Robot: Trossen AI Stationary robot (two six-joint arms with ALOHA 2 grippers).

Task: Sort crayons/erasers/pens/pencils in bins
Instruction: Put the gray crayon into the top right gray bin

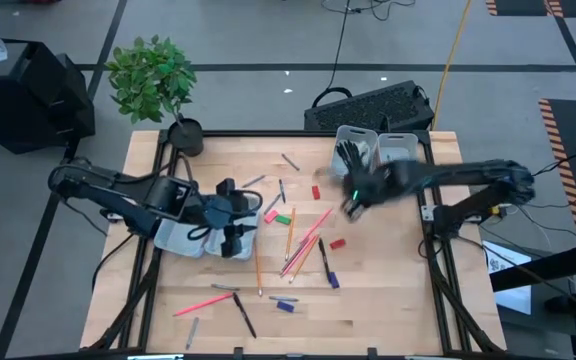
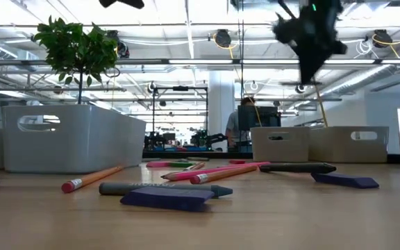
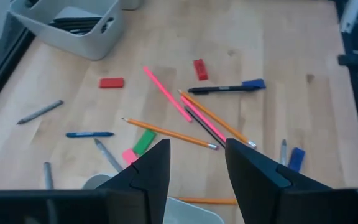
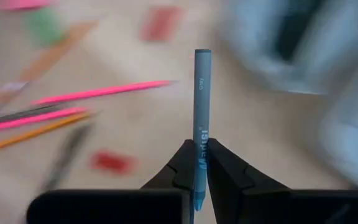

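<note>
My right gripper (image 4: 197, 163) is shut on a grey crayon (image 4: 201, 93) and hangs above the table's right middle (image 1: 353, 197), near the two far-right bins (image 1: 358, 142). My left gripper (image 3: 194, 169) stands open and empty over the left pair of bins (image 1: 183, 238). Between the arms, orange and pink pencils (image 1: 298, 240), red erasers (image 1: 337, 243), a green eraser (image 1: 284, 217), black pens (image 1: 244, 315) and grey crayons (image 1: 290, 160) lie flat on the wood. One far bin (image 3: 73, 38) holds dark sticks. My right gripper pinches the grey crayon's lower part (image 4: 199, 134) between its two fingers. The crayon lies along the fingers, and most of its length sticks out past the fingertips. It is lifted clear of the table.
A potted plant (image 1: 153, 80) stands at the table's far left corner. A black case with a handle lies beyond the far edge. A pink pencil (image 1: 205, 303), blue erasers (image 1: 286, 306) and a black pen (image 1: 328, 270) lie toward the near edge.
</note>
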